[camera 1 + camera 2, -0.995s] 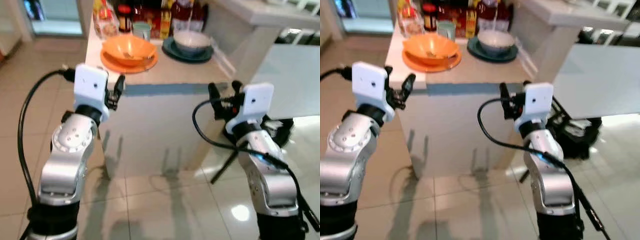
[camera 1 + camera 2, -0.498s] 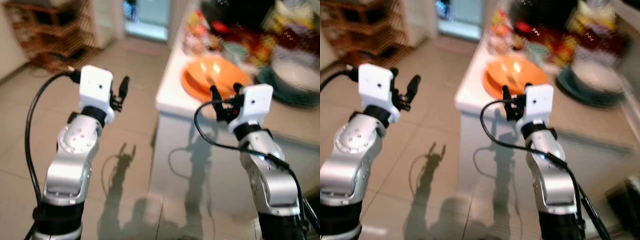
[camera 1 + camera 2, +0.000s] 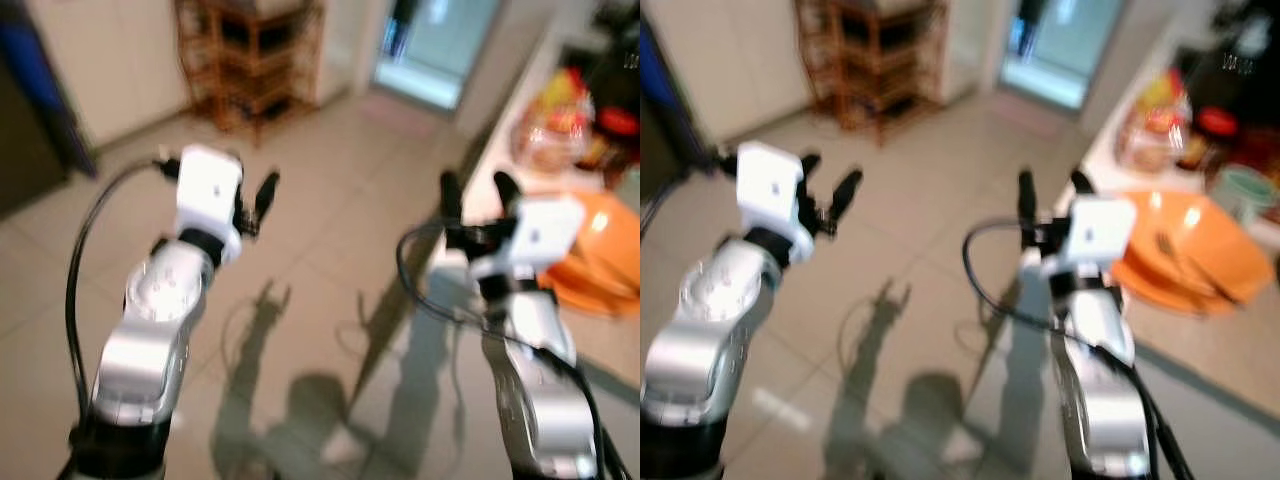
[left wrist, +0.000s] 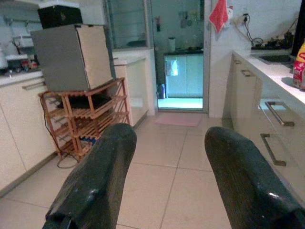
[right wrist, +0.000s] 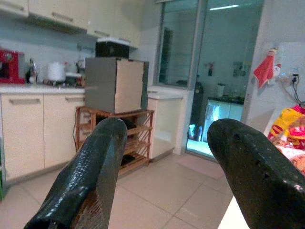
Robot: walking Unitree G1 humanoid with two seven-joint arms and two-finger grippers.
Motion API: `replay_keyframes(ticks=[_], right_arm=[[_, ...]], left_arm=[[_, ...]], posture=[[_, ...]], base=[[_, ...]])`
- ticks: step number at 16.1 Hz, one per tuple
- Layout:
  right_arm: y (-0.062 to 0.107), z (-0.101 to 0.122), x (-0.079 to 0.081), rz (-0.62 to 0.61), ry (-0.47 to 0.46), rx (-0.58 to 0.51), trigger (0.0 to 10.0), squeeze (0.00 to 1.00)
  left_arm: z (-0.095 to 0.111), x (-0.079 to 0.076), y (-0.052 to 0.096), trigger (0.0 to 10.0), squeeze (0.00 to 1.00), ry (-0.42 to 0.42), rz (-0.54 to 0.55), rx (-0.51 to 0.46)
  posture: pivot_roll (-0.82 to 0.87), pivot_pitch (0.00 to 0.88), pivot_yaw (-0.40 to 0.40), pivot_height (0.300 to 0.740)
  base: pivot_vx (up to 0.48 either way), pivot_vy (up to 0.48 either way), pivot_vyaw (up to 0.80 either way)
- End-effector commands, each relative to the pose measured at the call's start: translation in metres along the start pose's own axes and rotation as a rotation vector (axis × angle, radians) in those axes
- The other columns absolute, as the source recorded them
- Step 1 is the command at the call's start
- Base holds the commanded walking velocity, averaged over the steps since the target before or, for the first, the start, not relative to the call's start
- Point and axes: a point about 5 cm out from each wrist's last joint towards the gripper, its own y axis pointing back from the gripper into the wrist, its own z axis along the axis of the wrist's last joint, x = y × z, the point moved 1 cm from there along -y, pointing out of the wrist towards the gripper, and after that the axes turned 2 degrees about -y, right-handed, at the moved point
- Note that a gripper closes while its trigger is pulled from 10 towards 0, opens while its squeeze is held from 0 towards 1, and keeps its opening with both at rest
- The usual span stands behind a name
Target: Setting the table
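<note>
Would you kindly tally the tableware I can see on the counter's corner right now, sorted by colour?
Orange: 2, a bowl stacked on a plate.
Green: 1, a cup.
Metal: 1, a fork lying in the bowl.
Total: 4. Both hands are off the counter.

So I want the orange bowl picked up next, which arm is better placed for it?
Probably the right. Its end effector is open, beside the counter where the orange bowl sits. The left end effector, also open, hangs over bare floor, farther away.
</note>
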Motion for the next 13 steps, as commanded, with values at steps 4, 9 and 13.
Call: replay_keyframes(ticks=[4, 9, 13], right_arm=[[0.000, 0.000, -0.023, -0.128, 0.037, 0.007, 10.0, 0.00], [-0.002, 0.010, -0.028, -0.147, 0.064, -0.024, 10.0, 0.00], [-0.003, 0.031, -0.015, -0.099, 0.064, -0.156, 10.0, 0.00]], left_arm=[[0.000, -0.009, -0.006, 10.0, 0.00, 0.000, -0.068, -0.016], [-0.005, -0.005, -0.009, 10.0, 0.00, 0.021, -0.030, -0.014], [0.002, -0.003, -0.009, 10.0, 0.00, -0.002, -0.034, -0.047]], posture=[[0.11, 0.000, -0.043, 0.740], [0.10, 0.000, -0.036, 0.740], [0.10, 0.000, -0.033, 0.740]], base=[[0.000, 0.000, -0.10], [0.000, 0.000, -0.73], [0.000, 0.000, 0.00]])
